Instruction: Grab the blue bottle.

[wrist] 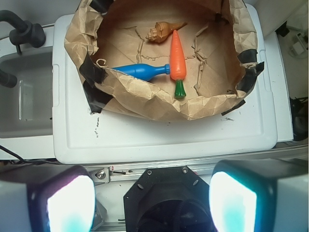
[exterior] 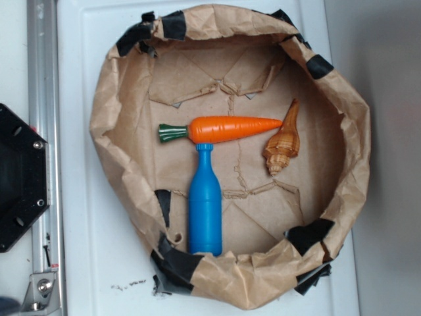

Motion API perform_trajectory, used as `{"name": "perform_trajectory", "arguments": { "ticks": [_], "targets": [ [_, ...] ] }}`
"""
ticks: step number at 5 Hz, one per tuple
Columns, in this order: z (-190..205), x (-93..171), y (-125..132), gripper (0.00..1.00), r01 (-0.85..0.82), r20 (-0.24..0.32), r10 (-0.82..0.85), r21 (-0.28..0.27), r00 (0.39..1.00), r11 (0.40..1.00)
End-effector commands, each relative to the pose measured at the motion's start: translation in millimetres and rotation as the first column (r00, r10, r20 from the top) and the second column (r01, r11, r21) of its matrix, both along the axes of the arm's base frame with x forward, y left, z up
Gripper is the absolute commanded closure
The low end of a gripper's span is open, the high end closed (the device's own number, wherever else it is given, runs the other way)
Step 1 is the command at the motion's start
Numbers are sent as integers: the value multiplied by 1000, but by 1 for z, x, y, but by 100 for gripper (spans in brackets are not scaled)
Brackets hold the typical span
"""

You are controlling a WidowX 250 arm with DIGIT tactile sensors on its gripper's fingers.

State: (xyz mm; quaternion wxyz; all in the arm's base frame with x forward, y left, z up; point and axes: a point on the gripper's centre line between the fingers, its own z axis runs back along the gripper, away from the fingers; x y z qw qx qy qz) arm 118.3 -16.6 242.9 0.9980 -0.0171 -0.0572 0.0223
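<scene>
Bottle: the bright blue glossy plastic bottle (exterior: 205, 212) lay flat on the floor of the crumpled brown paper basin (exterior: 112, 125), its base near the paper wall and its narrow neck pointing toward the middle.

Neck: the lip of the blue bottle sat right against the underside of the orange toy carrot with a green stem (exterior: 230, 128); the 2 formed a T shape.

Carrot: it lay crosswise, green stem toward 1 wall, orange tip reaching toward the shell.

Shell: the tan striped spiral seashell (exterior: 283, 141) rested just beside the carrot's tip, apart from the bottle.

Basin: the paper rim was patched with strips of black tape (exterior: 174, 25) and stood on the white plastic lid (wrist: 159, 140).

Gripper: the gripper (wrist: 152, 203) hung well back from the basin in the wrist view, with its 2 pale, glowing fingers (wrist: 70, 203) spread wide apart and nothing between them.

Exterior view: only the arm's black base plate (exterior: 20, 178) showed at the edge, next to a grey metal rail (exterior: 43, 131).
</scene>
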Motion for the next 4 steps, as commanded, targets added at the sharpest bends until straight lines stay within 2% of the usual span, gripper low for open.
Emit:
{"name": "perform_trajectory", "arguments": {
  "ticks": [1,2,3,4],
  "targets": [
    [0,0,0,0,0,0,0,0,1000,1000],
    [-39,28,32,0,-247,-23,247,15,969,969],
    [-52,63,33,0,-481,-85,476,-47,875,875],
    [-52,95,23,0,-686,-170,666,-112,726,719]
  ]
}}
